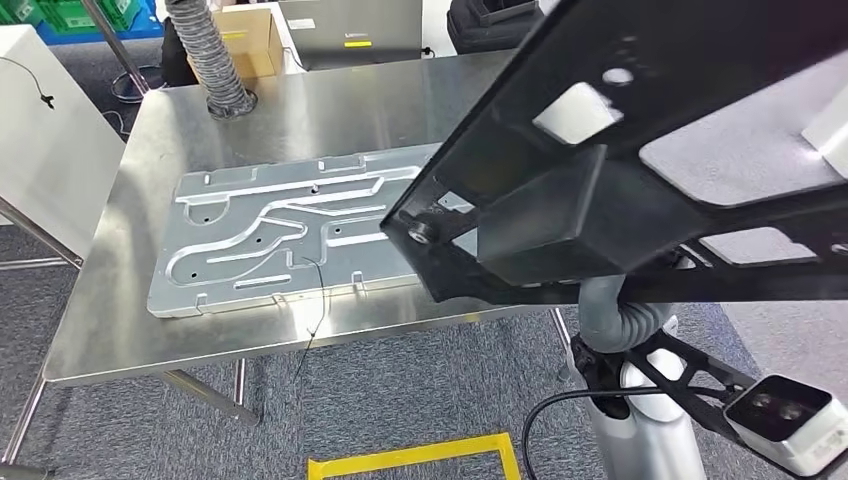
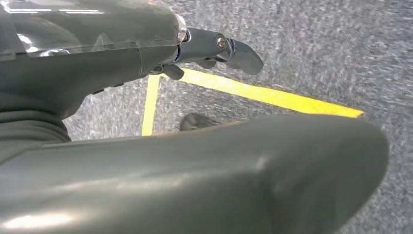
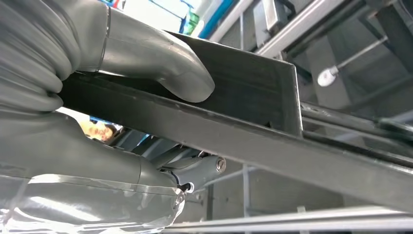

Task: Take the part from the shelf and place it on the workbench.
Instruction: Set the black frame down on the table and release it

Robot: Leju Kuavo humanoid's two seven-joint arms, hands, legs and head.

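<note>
A big black metal frame part (image 1: 640, 130) hangs tilted close in front of me, over the right end of the steel workbench (image 1: 330, 110). My right hand (image 3: 146, 63) grips one bar of this part (image 3: 253, 131), with the thumb on one face and the darker fingers (image 3: 204, 168) under the other. In the head view the part hides that hand; the ribbed wrist cover (image 1: 615, 315) shows below it. My left hand (image 2: 214, 48) hangs over grey carpet, its fingers loosely spread and holding nothing.
A machined aluminium plate (image 1: 270, 240) lies on the workbench with a thin cable (image 1: 315, 300) trailing off the front edge. A ribbed hose (image 1: 205, 50) and a cardboard box (image 1: 250, 40) stand at the back. A white panel (image 1: 50, 150) is at the left, and yellow floor tape (image 1: 420, 455) is below.
</note>
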